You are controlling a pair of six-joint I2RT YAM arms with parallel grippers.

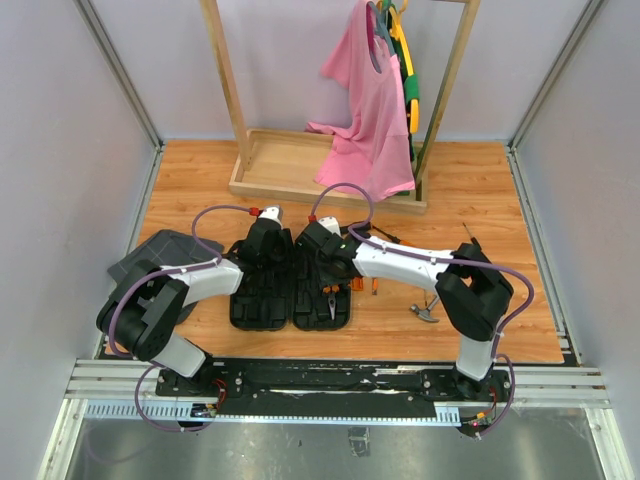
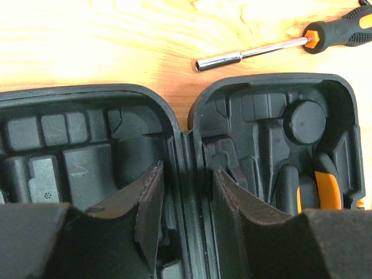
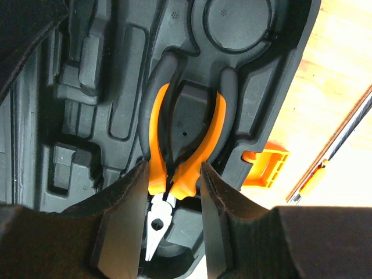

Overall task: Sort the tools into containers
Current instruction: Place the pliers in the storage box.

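Tool case (image 1: 262, 300): lying open and flat at the near centre of the worktop (image 1: 200, 180), both black moulded halves side by side, hinge between them. Orange latch (image 3: 264, 168) on the outer edge of the right half.

Pliers (image 3: 174, 185): seated in a moulded slot of the right half, orange-and-black handles spread around the central ridge, steel nose pointing towards the wrist camera.

Right gripper (image 3: 173, 167): directly over the pliers, one finger close against each orange handle near the pivot. It cannot be told whether the jaws are clamped on the handles or merely flank them.

Left gripper (image 2: 186, 170): over the hinge line, jaws closed on the two raised inner rims of the case, one finger on each side. The slots of the left half in view hold no tool.

Long-shafted screwdriver (image 2: 256, 51): on the worktop just beyond the far rim of the case, apart from it.

Second screwdriver (image 3: 334, 151): on the worktop near the latch side.

Hammer (image 1: 425, 312): on the worktop to the right of the case, near the right arm's elbow.

Grey fabric (image 1: 160, 250): left of the case, partly under the left arm.

Wooden rack (image 1: 300, 160) with pink shirt (image 1: 370, 110): at the far edge
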